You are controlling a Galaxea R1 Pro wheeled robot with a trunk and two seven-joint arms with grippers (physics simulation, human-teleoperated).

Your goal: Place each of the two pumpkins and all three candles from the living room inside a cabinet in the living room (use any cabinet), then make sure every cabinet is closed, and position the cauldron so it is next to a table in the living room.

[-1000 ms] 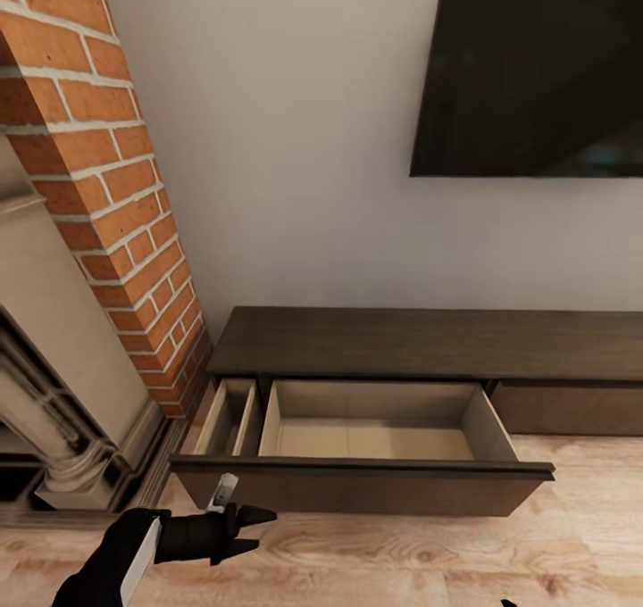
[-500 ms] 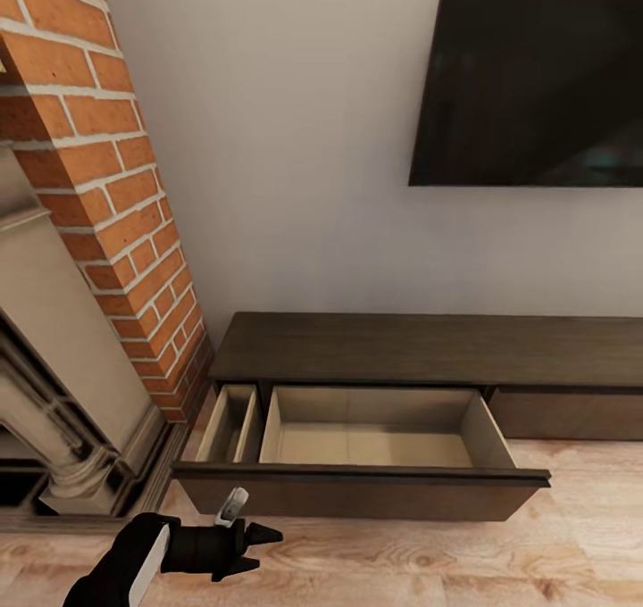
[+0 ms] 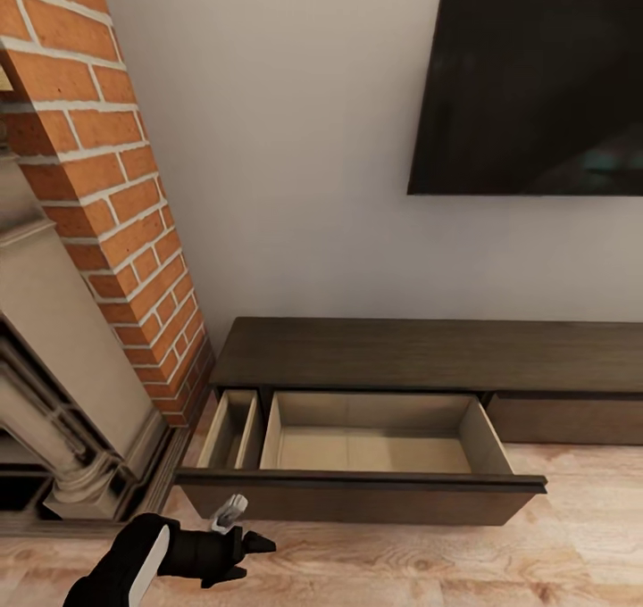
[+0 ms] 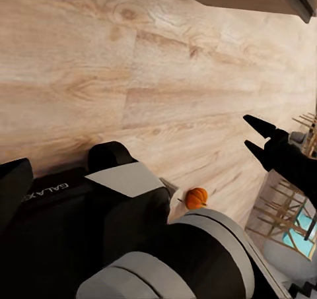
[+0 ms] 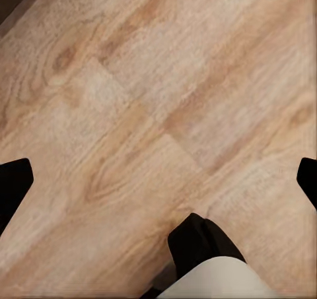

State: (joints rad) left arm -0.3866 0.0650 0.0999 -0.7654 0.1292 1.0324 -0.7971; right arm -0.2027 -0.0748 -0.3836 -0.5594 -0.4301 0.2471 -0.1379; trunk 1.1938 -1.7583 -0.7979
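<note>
Stowing step, by the look of it: cabinet (image 3: 420,353) across lower centre of head view, its wide drawer (image 3: 362,464) pulled out, pale inside bare — nothing stowed there yet; left gripper (image 3: 239,553) at lower left of the head view, just in front of the drawer front, jaws wide apart, pinching nothing; right gripper (image 5: 158,177) over bare floor (image 5: 132,94), fingertips at the frame's two edges, spread wide, empty; one pumpkin (image 4: 196,197) in lower centre of left wrist view, seemingly on the floor by the robot's own body; next move likely calls for fetching a pumpkin and bringing it to the open drawer; fireplace (image 3: 80,232) at left crowds the left arm; TV (image 3: 536,89) upper right — out of the way
</note>
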